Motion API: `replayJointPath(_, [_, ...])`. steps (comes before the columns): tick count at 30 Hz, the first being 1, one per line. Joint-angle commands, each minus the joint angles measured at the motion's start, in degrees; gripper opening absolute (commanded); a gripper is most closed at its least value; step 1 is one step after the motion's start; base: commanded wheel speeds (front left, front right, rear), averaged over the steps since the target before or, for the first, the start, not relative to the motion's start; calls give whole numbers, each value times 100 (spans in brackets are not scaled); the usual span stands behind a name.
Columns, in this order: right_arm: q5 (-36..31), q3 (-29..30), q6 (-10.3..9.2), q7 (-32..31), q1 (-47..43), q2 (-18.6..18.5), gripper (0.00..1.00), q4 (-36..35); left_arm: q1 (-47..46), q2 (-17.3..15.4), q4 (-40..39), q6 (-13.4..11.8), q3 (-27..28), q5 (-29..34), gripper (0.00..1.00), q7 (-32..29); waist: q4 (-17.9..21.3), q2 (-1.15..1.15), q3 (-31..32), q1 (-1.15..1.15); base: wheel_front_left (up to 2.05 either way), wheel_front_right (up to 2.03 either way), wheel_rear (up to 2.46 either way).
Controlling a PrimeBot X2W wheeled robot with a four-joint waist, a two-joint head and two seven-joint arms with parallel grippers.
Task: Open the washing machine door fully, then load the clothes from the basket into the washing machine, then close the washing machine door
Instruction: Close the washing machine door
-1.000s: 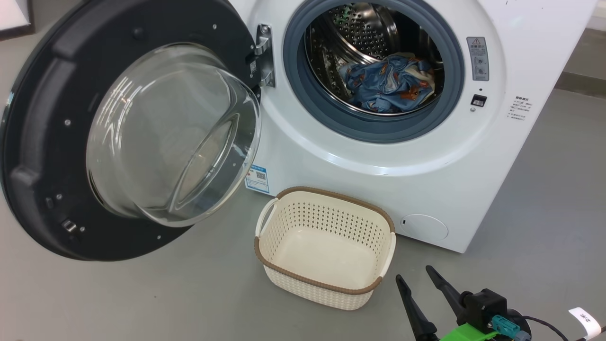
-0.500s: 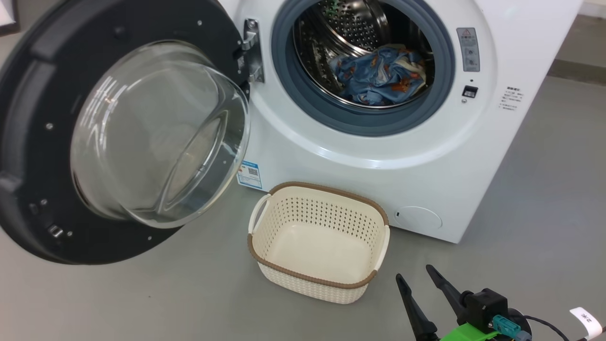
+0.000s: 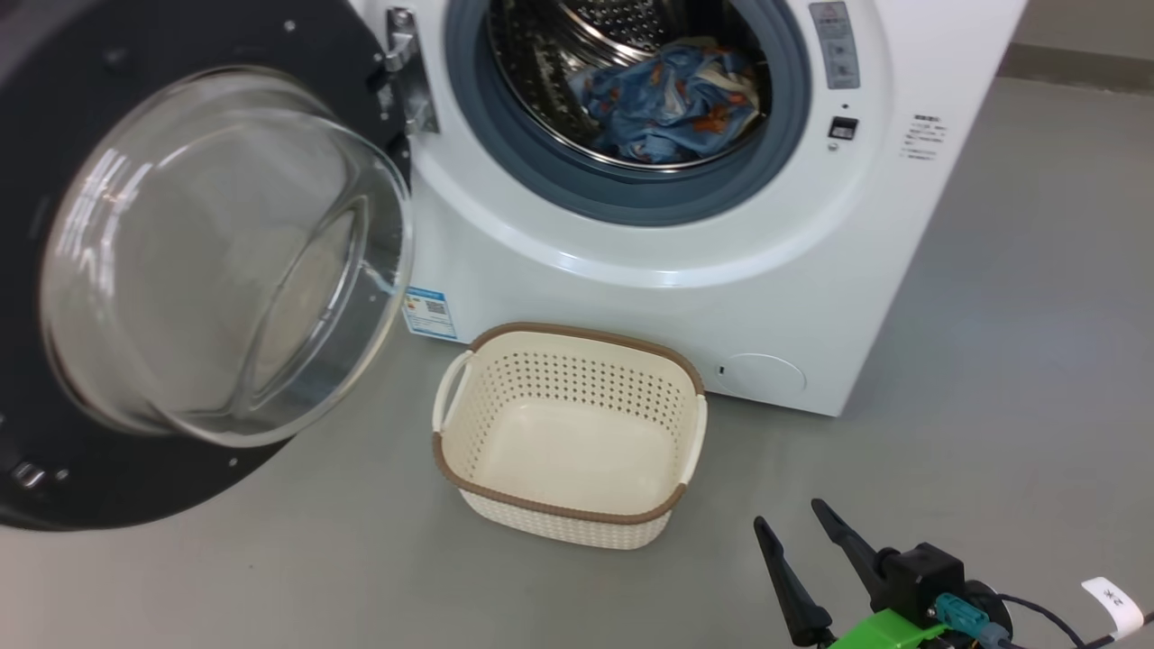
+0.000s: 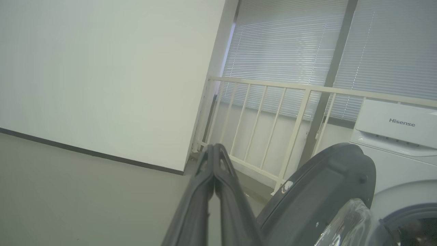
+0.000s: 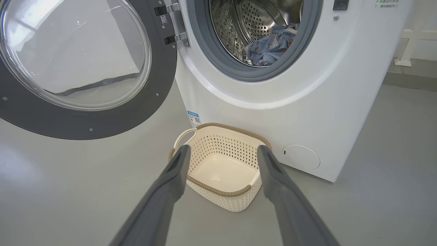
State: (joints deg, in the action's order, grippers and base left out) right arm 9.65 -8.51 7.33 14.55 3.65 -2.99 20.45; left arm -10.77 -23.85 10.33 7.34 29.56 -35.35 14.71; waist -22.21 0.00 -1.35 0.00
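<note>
Grey floor (image 3: 1010,361) carries the whole scene. On it stands the washing machine (image 3: 631,288), white, its round opening ringed in grey rubber. The washing machine door (image 3: 207,261) hangs swung wide to the left on its metal hinge (image 3: 406,72), with the glass bowl bulging out of the black rim. The clothes (image 3: 667,104), blue fabric with orange prints and a cream patch, lie heaped inside the steel drum (image 3: 541,54). Just in front of the machine, below the opening, the basket (image 3: 559,514) sits on the floor with its cream bottom showing, near a blue label sticker (image 3: 428,313). The right gripper (image 3: 787,514) hovers low to the near right of the basket and apart from it, its fingers spread wide and holding nothing. The left gripper (image 4: 213,147) points toward a white wall (image 4: 102,68) and a cream railing (image 4: 296,130), its fingers pressed together on nothing, the door's rim just beside them in the left wrist view.
</note>
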Motion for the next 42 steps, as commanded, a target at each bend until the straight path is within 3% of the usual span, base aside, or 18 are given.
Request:
replayJointPath(1, [-70, -137, 16, 45, 286, 12, 100, -105, -398, -477, 218, 14, 144, -583, 0, 29, 186, 0, -113, 0, 0, 0, 0])
replayJointPath(10, [-120, -112, 16, 45, 336, 12, 100, -78, -573, -1378, 1518, 14, -92, -2967, 0, -552, 618, 0, -227, 0, 0, 0, 0])
replayJointPath(14, [-177, -83, 16, 45, 360, 12, 100, -90, -703, -1443, 1949, 14, 107, -4060, 0, -1110, 759, 0, -303, 0, 0, 0, 0])
replayJointPath(20, [-246, -68, 16, 45, 410, 12, 100, -123, -782, -1532, 2485, 14, 683, -5156, 0, -1749, 937, 0, -432, 0, 0, 0, 0])
replayJointPath(31, [-349, -18, 16, 14, 476, 12, 100, -162, -754, -1452, 2613, 14, 809, -5692, 0, -2538, 990, 0, -641, 0, 0, 0, 0])
replayJointPath(42, [-336, -67, 16, -36, 541, 12, 100, -187, -781, -1204, 2265, 14, 570, -5630, 0, -2808, 990, 0, -764, 0, 0, 0, 0])
